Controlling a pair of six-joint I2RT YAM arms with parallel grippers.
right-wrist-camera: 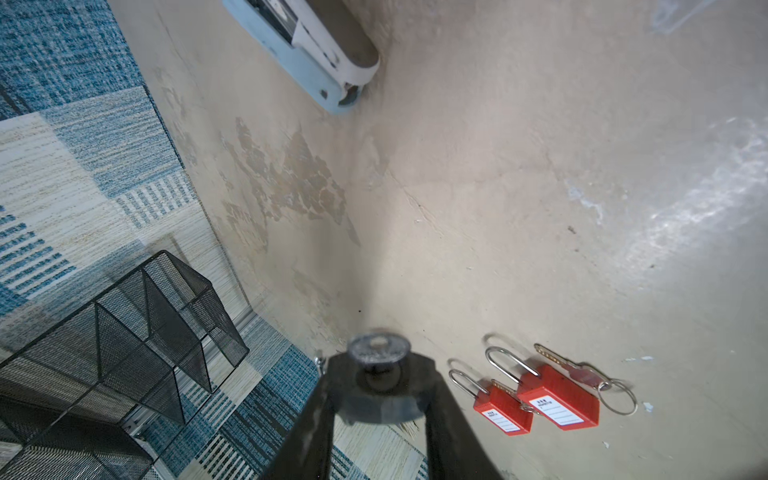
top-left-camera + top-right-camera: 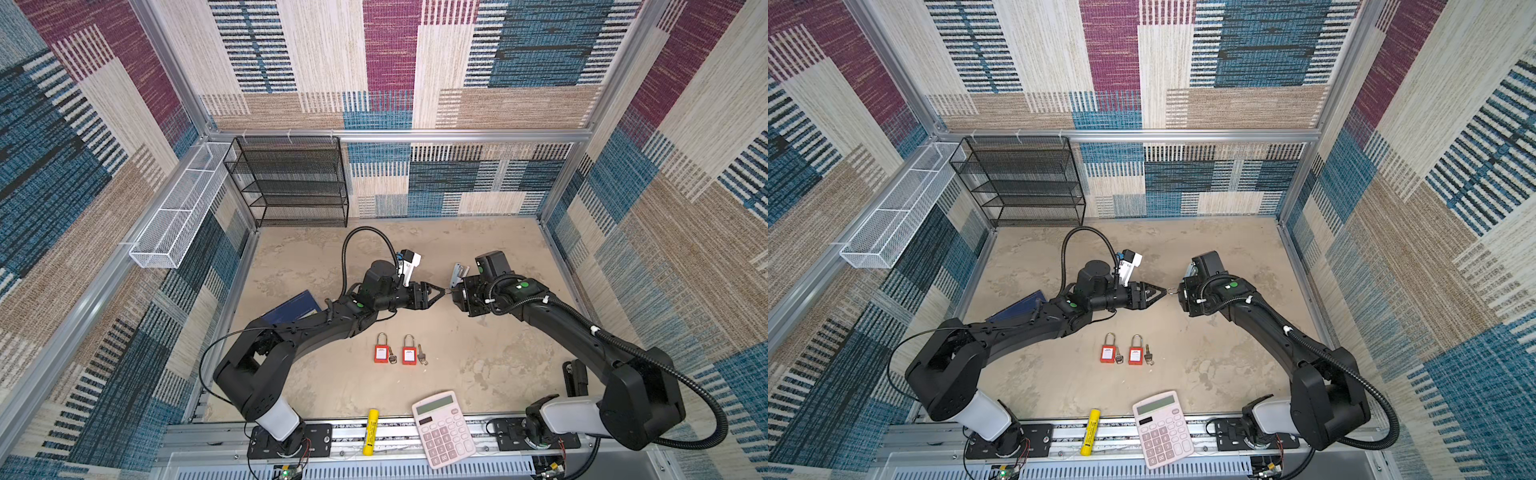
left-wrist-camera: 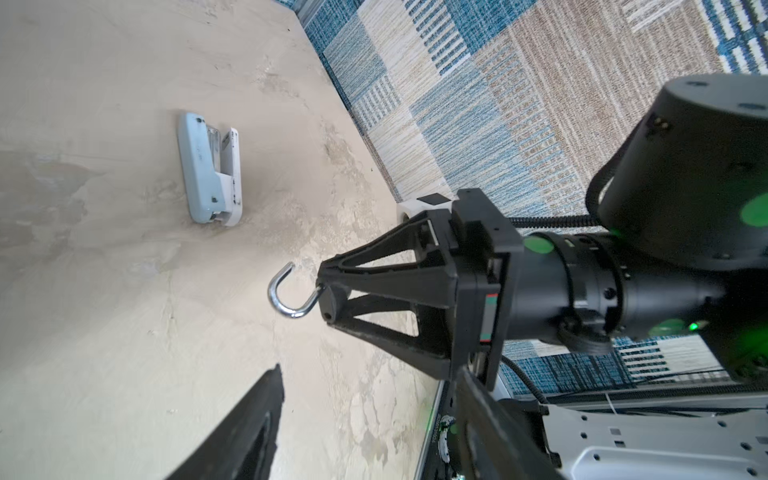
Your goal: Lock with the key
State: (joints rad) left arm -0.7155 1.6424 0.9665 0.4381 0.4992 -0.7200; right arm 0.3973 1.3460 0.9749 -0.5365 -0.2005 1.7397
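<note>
Padlock (image 1: 376, 399) clamped in right hand (image 2: 453, 293), open shackle (image 3: 272, 293) facing left hand (image 2: 436, 290), fingers (image 3: 257, 415) apart, mid-table (image 2: 478, 353), stapler (image 3: 203, 166) near, walls (image 2: 457, 187) well apart.

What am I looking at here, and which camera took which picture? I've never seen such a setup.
Two black robot arms are mounted at the table's front edge. Both top views look down from overhead; each wrist picture comes from a camera on one arm. The right gripper is shut on a padlock, its silver shackle swung open. The left gripper faces it, open and empty. On the table lie two red padlocks with keys beside them, a pale blue stapler and a blue booklet. A pink calculator and a yellow tube rest at the front rail.
</note>
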